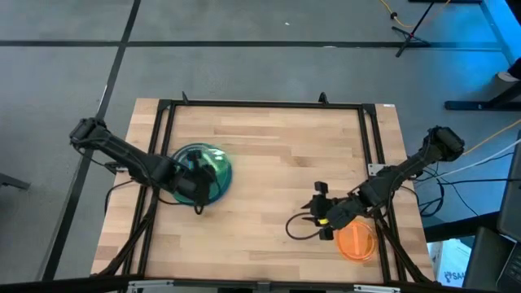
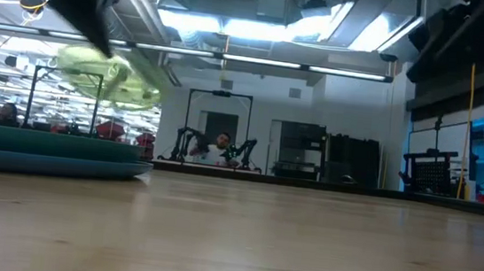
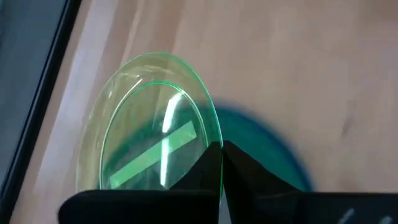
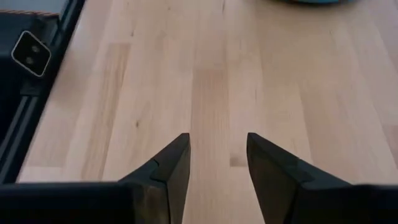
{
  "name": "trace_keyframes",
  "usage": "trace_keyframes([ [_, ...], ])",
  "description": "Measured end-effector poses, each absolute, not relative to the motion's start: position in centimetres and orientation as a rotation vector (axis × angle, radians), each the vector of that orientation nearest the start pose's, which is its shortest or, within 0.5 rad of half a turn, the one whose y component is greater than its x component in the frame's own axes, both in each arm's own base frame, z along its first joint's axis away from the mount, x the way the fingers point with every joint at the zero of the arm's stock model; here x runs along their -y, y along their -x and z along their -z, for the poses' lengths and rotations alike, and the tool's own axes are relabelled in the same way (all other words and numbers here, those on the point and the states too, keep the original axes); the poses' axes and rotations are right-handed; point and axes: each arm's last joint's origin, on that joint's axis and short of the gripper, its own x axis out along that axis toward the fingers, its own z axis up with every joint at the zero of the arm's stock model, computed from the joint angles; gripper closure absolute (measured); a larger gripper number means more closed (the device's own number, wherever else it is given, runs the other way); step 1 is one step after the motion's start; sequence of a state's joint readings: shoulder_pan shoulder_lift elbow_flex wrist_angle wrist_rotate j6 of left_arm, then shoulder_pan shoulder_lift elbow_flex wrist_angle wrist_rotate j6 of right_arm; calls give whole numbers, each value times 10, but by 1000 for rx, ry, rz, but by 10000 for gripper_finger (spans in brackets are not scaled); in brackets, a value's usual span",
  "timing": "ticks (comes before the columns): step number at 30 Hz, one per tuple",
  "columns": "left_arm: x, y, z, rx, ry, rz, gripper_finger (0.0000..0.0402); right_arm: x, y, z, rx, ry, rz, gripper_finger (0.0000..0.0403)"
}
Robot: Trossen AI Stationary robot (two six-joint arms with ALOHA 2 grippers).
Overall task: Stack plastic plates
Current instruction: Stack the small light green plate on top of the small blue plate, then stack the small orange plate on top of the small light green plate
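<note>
Nearest my left wrist cam is the lime plate, pinched by its rim in my left gripper, fingers clenched tight on it. It's tilted and held up over the plate stack on the table's left, so I reckon it goes down flat onto that. Right gripper hangs with fingers spread and nothing in them, just beside the orange plate, waiting
</note>
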State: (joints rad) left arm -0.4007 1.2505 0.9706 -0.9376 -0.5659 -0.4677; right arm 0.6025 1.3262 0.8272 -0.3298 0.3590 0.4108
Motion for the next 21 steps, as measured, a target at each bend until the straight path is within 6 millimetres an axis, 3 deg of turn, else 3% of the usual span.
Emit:
trace_keyframes([
  [5, 66, -188, -239, -1107, -95, -507, 400, -140, -221, -222, -800, -53, -36, 253],
  [13, 64, -178, -194, -1186, -41, -485, 393, -136, -225, -224, -770, -89, 4, 253],
  [18, 60, -175, -186, -1198, 18, -519, 350, -135, -222, -221, -807, -84, 19, 253],
  [21, 61, -175, -186, -1213, 46, -502, 316, -133, -216, -216, -900, -169, 59, 253],
])
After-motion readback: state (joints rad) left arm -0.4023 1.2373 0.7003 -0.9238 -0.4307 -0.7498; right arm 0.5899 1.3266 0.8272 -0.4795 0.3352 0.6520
